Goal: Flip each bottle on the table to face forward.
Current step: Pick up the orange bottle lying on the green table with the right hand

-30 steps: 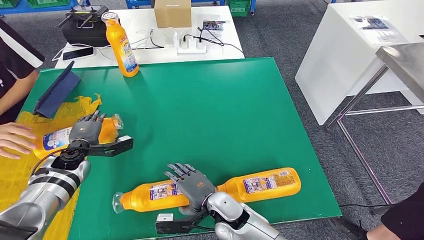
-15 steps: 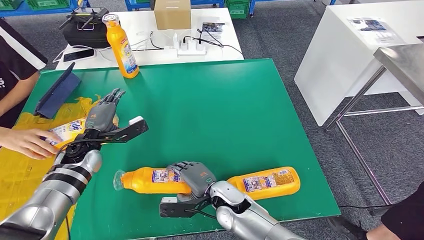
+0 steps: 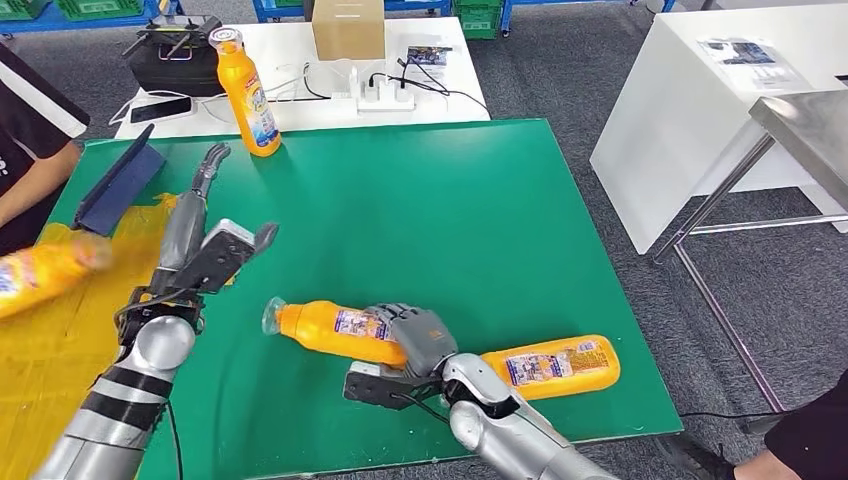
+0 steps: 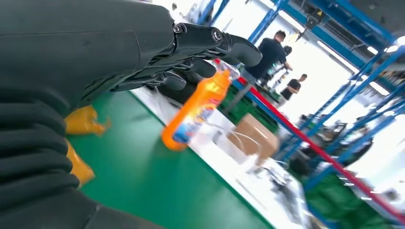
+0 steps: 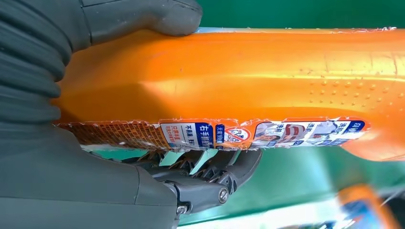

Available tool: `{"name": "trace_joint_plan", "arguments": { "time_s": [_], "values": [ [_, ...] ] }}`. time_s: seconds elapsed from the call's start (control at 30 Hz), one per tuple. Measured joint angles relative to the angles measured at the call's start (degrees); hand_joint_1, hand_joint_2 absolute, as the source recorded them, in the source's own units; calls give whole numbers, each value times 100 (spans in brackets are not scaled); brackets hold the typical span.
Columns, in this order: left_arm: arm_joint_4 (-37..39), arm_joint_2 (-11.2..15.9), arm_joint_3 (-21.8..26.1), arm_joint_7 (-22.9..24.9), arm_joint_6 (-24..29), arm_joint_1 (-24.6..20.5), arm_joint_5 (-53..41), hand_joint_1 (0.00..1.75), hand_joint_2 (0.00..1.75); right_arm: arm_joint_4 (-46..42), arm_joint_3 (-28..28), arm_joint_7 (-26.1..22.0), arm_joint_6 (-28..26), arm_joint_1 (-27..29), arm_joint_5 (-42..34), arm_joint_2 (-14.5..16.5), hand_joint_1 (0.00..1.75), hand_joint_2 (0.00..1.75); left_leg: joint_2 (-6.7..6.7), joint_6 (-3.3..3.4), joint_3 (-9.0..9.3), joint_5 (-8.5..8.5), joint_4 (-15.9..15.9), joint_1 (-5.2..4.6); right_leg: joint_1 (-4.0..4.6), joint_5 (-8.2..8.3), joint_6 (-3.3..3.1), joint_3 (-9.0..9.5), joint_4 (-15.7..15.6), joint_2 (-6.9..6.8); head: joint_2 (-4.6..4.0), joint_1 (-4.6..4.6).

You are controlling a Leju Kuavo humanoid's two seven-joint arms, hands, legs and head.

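Grasping the lying bottle (image 3: 335, 330), cap aimed far-left, the right hand (image 3: 425, 340); left hand (image 3: 195, 225) spread, holding nothing.

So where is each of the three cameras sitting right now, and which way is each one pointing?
Head view: high on the body, looking down at the green table; left hand raised, right hand gripping a lying bottle.
Left wrist view: behind the left hand, facing across the table to the upright bottle.
Right wrist view: behind the right hand, close on its bottle.
Shared: head and left wrist views both catch the upright bottle.
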Motion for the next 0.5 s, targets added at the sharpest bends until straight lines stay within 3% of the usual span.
{"name": "trace_joint_plan", "arguments": {
  "time_s": [0.23,0.37,0.5],
  "values": [
    [-1213,-28,386,-41,-785,792,1493,0,175,-1177,-1058,-164,-1398,890,-93,188,175,175,-1,3,-47,4,0,-2,0,18,26,7,2,0,0,-2],
    [-1553,-81,597,131,-1593,1083,3156,0,175,-2092,-1827,-853,-2451,1360,-524,424,175,175,2,3,-65,4,0,0,1,20,30,-9,3,0,0,-1],
    [-1605,-87,650,211,-2027,1140,3793,0,175,-2724,-2252,-1539,-2916,1603,-623,545,175,175,5,-2,-70,0,0,0,0,17,27,-19,3,0,0,-1]
  ]
}}
